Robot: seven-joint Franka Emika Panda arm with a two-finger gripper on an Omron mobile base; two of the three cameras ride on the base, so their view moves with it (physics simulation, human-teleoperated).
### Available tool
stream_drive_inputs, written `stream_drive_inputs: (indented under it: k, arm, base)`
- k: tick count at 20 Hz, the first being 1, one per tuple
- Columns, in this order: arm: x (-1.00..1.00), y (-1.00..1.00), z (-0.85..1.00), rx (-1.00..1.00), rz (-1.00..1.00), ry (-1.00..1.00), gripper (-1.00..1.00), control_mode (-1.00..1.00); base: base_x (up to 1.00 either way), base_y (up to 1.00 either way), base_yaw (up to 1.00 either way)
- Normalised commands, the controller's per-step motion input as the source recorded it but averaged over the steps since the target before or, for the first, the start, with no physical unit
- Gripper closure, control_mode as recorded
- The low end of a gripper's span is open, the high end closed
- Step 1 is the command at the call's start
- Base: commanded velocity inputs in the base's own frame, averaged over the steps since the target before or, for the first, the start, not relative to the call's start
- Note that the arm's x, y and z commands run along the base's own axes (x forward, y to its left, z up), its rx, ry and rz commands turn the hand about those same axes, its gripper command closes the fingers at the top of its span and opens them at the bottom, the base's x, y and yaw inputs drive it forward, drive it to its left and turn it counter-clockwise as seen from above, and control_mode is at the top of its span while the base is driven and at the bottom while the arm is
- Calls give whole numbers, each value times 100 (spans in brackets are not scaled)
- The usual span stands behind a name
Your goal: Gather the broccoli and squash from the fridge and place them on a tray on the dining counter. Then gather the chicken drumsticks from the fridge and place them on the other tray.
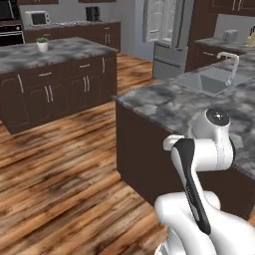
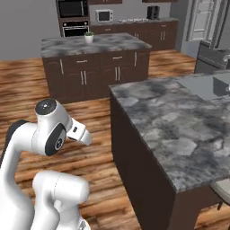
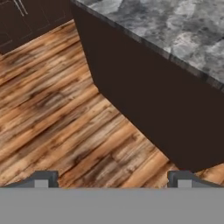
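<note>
My gripper (image 3: 113, 180) is open over the wooden floor, its two fingertips (image 3: 41, 179) set wide apart with nothing between them. It hangs beside the dark brown base of the dining counter (image 3: 175, 26). The counter's grey marbled top (image 1: 169, 107) (image 2: 170, 121) runs off to the right, carrying a sink (image 1: 209, 79) and a curved faucet (image 1: 231, 64). Far behind it stands the grey fridge (image 1: 167, 45) (image 2: 209, 49). The broccoli, squash, chicken drumsticks and both trays are out of view.
A second island (image 1: 55, 55) (image 2: 90, 45) with dark cabinets and a small potted plant (image 1: 43, 44) stands across the wooden floor (image 1: 64, 164). Back-wall cabinets hold a microwave (image 1: 37, 18) and a wall oven (image 2: 72, 18). A stool seat (image 2: 222, 188) shows at the counter's near end.
</note>
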Motion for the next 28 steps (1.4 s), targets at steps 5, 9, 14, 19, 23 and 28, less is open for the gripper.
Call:
stream_drive_inputs:
  k: [5,9,14,19,23,28]
  arm:
    - [0,0,0,0,0,0,-100,100]
    - [0,0,0,0,0,0,-100,100]
    - [0,0,0,0,0,0,-100,100]
    - [0,0,0,0,0,0,-100,100]
    - [0,0,0,0,0,0,-100,100]
    - [0,0,0,0,0,0,-100,100]
  base:
    - [73,91,-41]
    - [69,95,-39]
    - [67,98,-38]
    - [66,99,-37]
    - [64,100,-37]
    - [61,100,-35]
